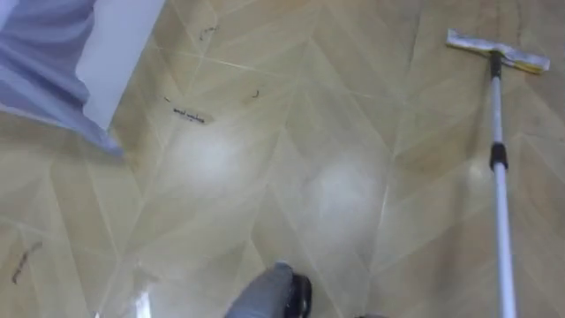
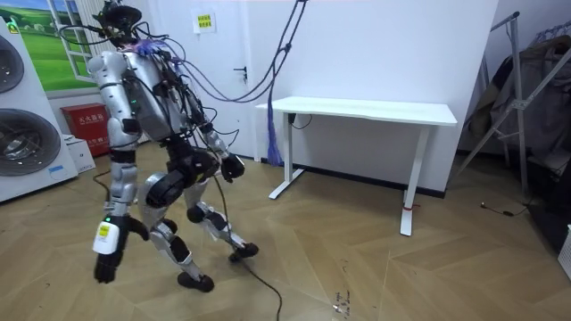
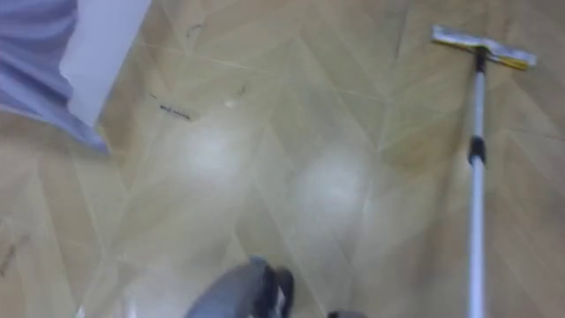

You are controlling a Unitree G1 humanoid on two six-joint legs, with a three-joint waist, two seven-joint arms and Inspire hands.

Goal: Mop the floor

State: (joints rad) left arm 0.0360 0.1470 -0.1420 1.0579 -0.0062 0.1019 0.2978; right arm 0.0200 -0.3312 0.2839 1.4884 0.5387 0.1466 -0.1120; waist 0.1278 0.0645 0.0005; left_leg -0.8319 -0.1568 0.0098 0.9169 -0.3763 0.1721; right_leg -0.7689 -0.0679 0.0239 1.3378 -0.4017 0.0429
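Mop (image 1: 500,168): white pole with dark collar, pale flat head on floor (image 1: 265,177).

My robot stands on the floor (image 2: 428,276) between the washing machines (image 2: 22,134), at the room view's left, and the table (image 2: 366,111) against the wall (image 2: 375,45); the mop (image 1: 500,177) lies ahead, right, head farthest.
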